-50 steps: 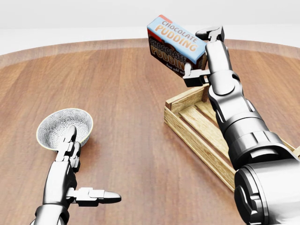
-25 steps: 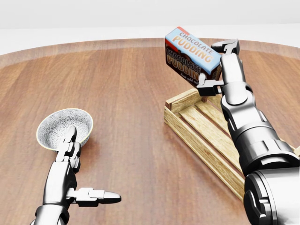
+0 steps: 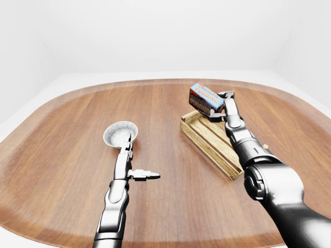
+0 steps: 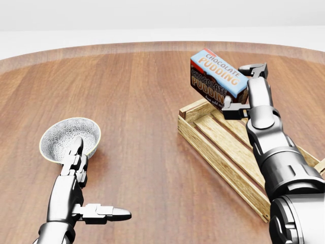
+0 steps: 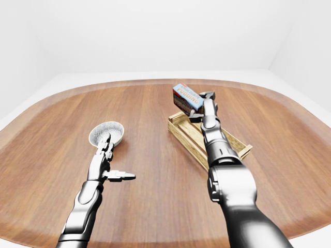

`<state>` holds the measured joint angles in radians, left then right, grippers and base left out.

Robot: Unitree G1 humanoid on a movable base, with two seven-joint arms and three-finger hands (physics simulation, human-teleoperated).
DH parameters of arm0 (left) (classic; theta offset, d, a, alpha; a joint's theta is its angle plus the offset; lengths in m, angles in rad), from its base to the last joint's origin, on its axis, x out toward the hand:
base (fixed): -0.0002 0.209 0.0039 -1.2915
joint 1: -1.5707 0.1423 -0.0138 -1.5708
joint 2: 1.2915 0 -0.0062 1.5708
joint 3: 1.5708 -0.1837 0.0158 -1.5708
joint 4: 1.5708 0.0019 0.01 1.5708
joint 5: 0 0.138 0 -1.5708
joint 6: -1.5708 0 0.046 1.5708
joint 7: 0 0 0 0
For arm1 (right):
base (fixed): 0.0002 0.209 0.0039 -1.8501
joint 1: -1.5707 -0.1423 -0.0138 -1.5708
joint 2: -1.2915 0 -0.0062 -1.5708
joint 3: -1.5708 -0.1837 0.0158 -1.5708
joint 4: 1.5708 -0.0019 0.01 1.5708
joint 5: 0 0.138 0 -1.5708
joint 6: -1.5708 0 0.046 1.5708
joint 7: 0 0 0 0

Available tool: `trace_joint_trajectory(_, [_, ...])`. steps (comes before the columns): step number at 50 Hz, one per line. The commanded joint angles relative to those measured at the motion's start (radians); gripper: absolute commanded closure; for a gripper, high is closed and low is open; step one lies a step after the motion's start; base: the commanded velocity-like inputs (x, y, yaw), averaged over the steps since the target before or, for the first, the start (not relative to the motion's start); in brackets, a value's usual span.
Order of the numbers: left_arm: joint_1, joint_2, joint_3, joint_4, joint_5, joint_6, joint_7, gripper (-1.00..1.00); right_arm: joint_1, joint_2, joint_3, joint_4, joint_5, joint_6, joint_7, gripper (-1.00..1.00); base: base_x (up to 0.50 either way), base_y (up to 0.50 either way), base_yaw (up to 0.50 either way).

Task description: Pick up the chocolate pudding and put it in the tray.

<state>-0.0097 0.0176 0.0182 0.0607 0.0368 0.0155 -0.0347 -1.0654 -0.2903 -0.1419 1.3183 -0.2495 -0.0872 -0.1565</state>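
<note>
The chocolate pudding box (image 4: pixel 217 79) is gripped between the closed fingers of the right hand (image 4: pixel 242 91) and held tilted in the air over the far-left corner of the wooden tray (image 4: pixel 213 152). The left hand (image 4: pixel 81 183) is held empty with fingers spread, near a patterned bowl (image 4: pixel 63 134) on the round wooden table (image 4: pixel 147 101).

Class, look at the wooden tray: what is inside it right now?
The tray shows only bare slats. The chocolate pudding is held above its upper end by the right hand, whose arm covers part of the tray.
</note>
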Motion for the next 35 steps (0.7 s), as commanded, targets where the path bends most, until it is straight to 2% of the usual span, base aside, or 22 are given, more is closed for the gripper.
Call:
trace_joint_trajectory(1, [-0.003, 0.0, 0.004, 0.004, -0.014, -0.015, -0.008, -1.0, 0.039, -0.01, -0.016, -0.002, 0.032, 0.0, -0.009, 1.0, 0.0, 0.0, 0.0])
trace_joint_trajectory(16, [-0.002, -0.001, 0.003, -0.008, -0.015, -0.001, -0.006, -1.0, 0.083, -0.039, -0.03, 0.003, 0.041, 0.0, -0.003, 1.0, 0.0, 0.0, 0.0])
trace_joint_trajectory(23, [-0.005, 0.001, 0.005, 0.006, -0.016, -0.011, -0.007, -1.0, 0.115, -0.048, -0.037, 0.007, 0.05, 0.0, -0.003, 1.0, 0.0, 0.0, 0.0])
trace_joint_trajectory(29, [-0.002, 0.0, 0.004, -0.003, -0.016, -0.006, -0.008, -1.0, 0.125, -0.054, -0.041, 0.009, 0.056, 0.0, -0.002, 1.0, 0.0, 0.0, 0.0])
trace_joint_trajectory(32, [-0.002, 0.0, 0.004, 0.006, -0.015, -0.015, -0.008, -1.0, 0.137, -0.055, -0.043, 0.01, 0.057, 0.0, -0.006, 1.0, 0.0, 0.0, 0.0])
trace_joint_trajectory(33, [-0.002, 0.0, 0.004, 0.0, -0.016, -0.008, -0.008, -1.0, 0.142, -0.054, -0.045, 0.011, 0.059, 0.0, -0.004, 1.0, 0.0, 0.0, 0.0])
trace_joint_trajectory(35, [-0.004, 0.001, 0.004, 0.003, -0.016, -0.009, -0.009, -1.0, 0.151, -0.055, -0.048, 0.013, 0.062, 0.0, -0.005, 1.0, 0.0, 0.0, 0.0])
